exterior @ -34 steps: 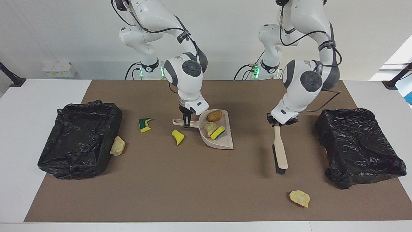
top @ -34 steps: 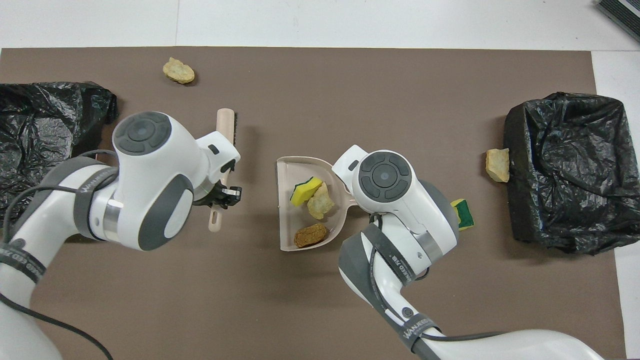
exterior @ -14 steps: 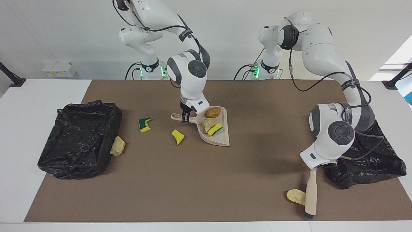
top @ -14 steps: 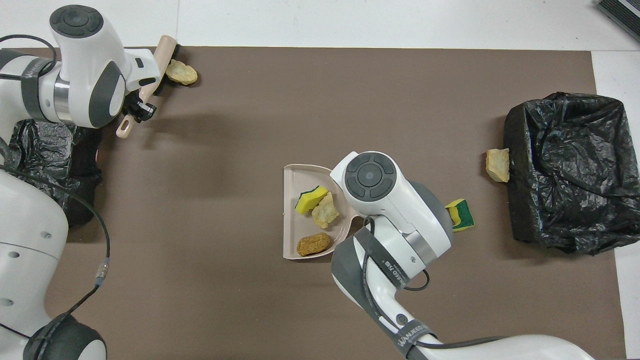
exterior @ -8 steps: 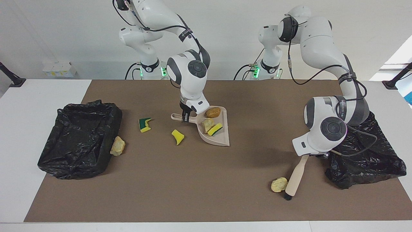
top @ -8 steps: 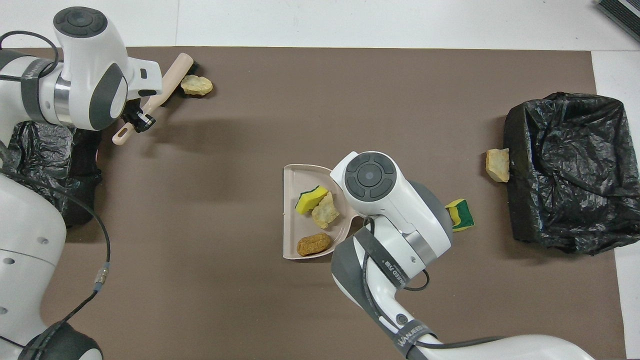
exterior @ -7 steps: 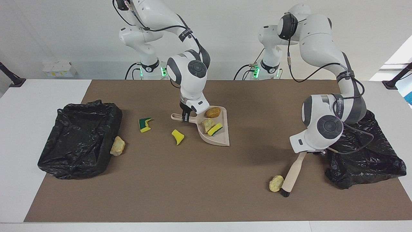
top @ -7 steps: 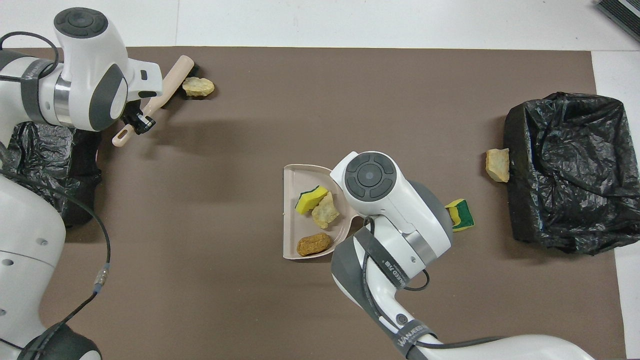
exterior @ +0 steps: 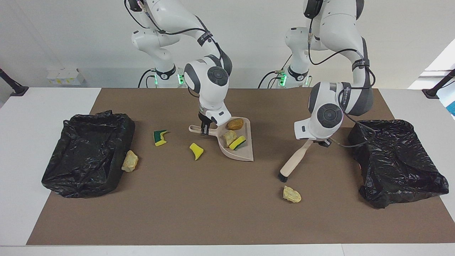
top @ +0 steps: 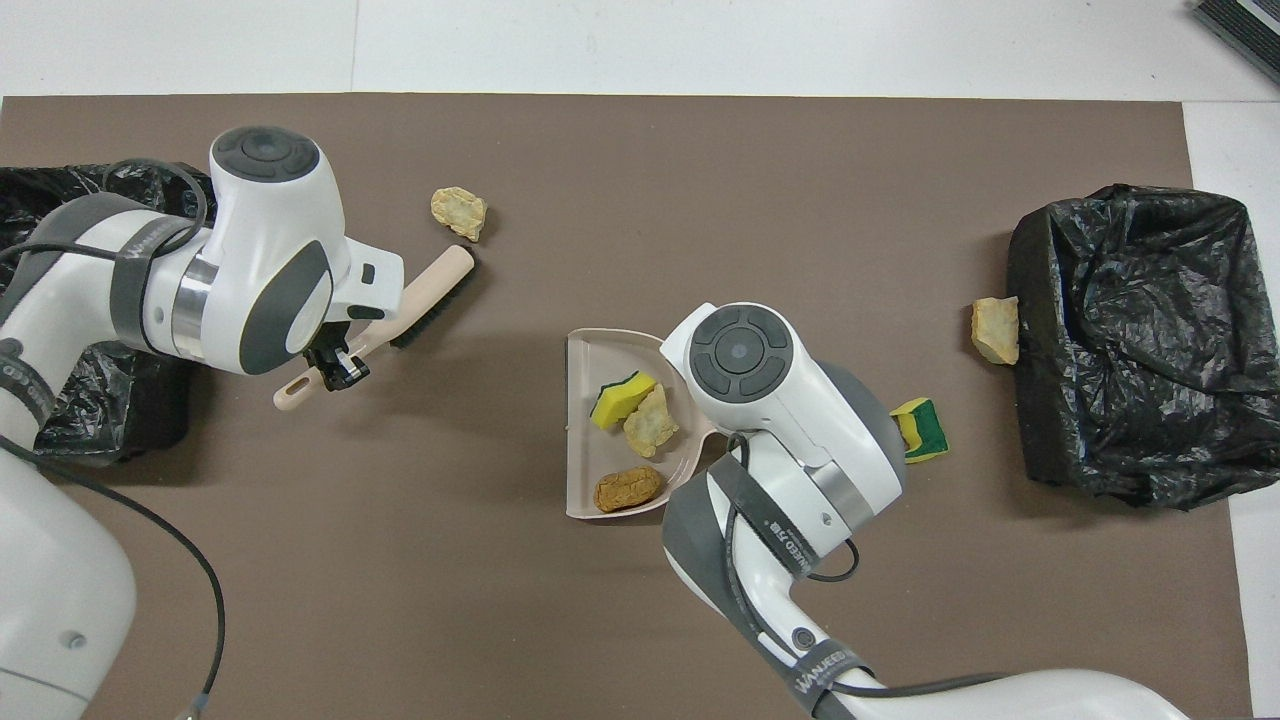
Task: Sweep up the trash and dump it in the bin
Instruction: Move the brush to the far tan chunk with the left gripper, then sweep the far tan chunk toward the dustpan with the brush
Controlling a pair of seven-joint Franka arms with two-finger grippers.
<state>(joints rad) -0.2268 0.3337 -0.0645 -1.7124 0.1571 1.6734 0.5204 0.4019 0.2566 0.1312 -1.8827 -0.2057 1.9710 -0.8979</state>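
My right gripper (exterior: 204, 131) is shut on the handle of the beige dustpan (exterior: 245, 153), which rests on the mat. In the pan (top: 577, 455) lie a brown lump (exterior: 235, 123), a tan lump (exterior: 230, 136) and a green-and-yellow sponge (exterior: 237, 142). My left gripper (exterior: 321, 143) is shut on the handle of the brush (exterior: 294, 161), which slants down to the mat. A tan lump (exterior: 292, 194) lies just past the bristles, apart from them; it also shows in the overhead view (top: 458, 212). Loose trash: a green-and-yellow sponge (exterior: 160, 137), a yellow piece (exterior: 196, 150), a tan lump (exterior: 130, 161).
A black-bagged bin (exterior: 89, 153) stands at the right arm's end of the table, with the tan lump against its side. A second black-bagged bin (exterior: 396, 161) stands at the left arm's end. A brown mat (exterior: 213, 206) covers the table.
My left gripper swept the brush from the mat's outer edge, pushing the tan lump toward the dustpan, then drew the brush nearer the robots, off the lump. The dustpan has stayed put.
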